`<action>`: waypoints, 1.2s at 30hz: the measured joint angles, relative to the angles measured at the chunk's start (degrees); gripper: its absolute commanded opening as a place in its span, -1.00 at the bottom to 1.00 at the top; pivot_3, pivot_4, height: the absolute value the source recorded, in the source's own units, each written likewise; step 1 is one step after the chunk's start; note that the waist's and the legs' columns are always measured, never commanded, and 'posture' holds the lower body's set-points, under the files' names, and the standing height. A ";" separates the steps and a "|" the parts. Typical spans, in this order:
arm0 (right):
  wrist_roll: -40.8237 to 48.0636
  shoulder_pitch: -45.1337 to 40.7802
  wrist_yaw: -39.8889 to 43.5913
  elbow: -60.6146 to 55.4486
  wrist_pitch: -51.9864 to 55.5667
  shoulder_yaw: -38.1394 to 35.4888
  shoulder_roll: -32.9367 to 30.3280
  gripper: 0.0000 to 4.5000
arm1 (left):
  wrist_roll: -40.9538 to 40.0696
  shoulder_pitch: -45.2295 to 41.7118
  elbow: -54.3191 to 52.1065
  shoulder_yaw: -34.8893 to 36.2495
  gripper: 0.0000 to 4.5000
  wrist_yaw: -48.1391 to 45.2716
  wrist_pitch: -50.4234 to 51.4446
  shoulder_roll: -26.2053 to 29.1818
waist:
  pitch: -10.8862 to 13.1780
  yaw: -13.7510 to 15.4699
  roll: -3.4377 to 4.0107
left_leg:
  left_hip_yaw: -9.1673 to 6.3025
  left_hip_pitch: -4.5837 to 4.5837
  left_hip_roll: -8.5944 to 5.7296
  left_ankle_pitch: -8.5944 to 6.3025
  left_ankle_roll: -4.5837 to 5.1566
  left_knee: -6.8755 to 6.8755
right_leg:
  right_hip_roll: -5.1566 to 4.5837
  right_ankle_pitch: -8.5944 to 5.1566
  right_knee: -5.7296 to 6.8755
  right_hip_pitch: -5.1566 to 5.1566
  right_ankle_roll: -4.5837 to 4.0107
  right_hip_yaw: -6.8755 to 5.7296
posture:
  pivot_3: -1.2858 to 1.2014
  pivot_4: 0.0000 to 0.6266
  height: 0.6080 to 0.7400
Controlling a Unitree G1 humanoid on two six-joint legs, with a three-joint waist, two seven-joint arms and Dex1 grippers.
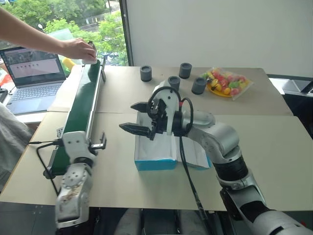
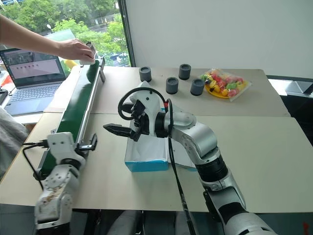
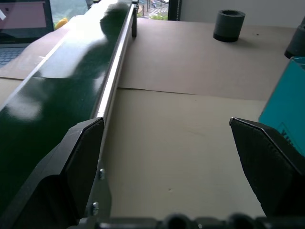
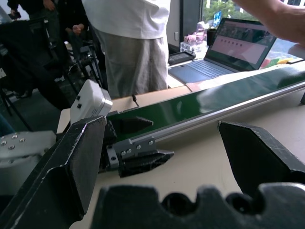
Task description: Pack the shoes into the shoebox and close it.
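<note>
1. Daylight is pouring through a tall window (image 1: 63, 19) at the far left, with green treetops showing beyond the glass.
2. A dark window frame (image 1: 122, 32) is meeting a plain white wall (image 1: 210, 29) that is running across the back of the room.
3. A tan table (image 1: 274, 142) is spreading across the foreground, a seam running across its surface.
4. A laptop (image 1: 32, 76) is sitting open on a desk by the window, its screen glowing.
5. In the right wrist view, a person in a white shirt (image 4: 126, 16) is standing beyond the table among dark chairs (image 4: 28, 71).
</note>
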 measured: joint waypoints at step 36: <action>-15.81 7.50 -8.80 3.70 -7.71 6.85 2.30 0.97 | -6.45 -9.75 4.50 10.38 1.00 -1.06 26.76 12.76 | -0.02 -0.16 -0.10 | 0.09 0.03 0.21 -0.15 -0.30 -0.03 | 0.19 0.05 0.03 -0.17 -0.15 0.14 | 0.03 -0.52 1.00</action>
